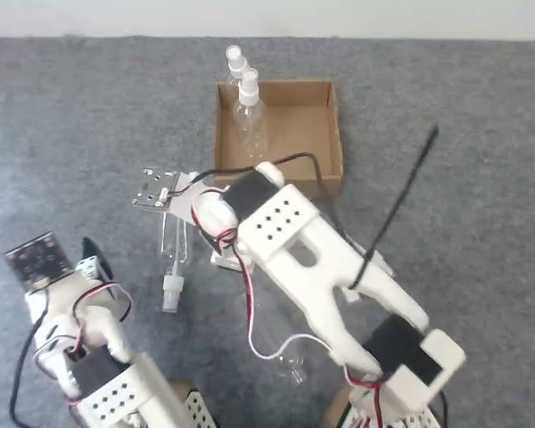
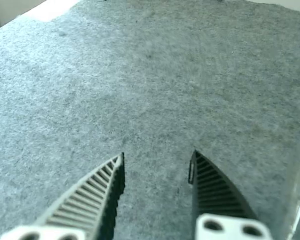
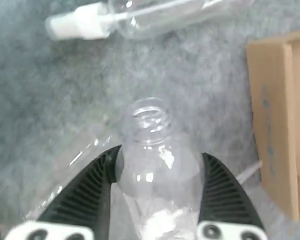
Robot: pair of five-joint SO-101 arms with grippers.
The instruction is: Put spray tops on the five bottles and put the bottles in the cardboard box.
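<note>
A grey felt surface (image 1: 464,107) is carrying the cardboard box (image 1: 335,134). A capped bottle (image 1: 173,254) is lying near the box.

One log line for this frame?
left gripper: jaws apart over mat | right gripper: gripping uncapped bottle | cardboard box: capped bottle inside

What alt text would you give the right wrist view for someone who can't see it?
The right gripper holds a clear plastic bottle with an open, uncapped neck between its black ribbed fingers. Beyond it a second clear bottle with a white spray top lies on grey carpet, with a brown cardboard box nearby.
</note>
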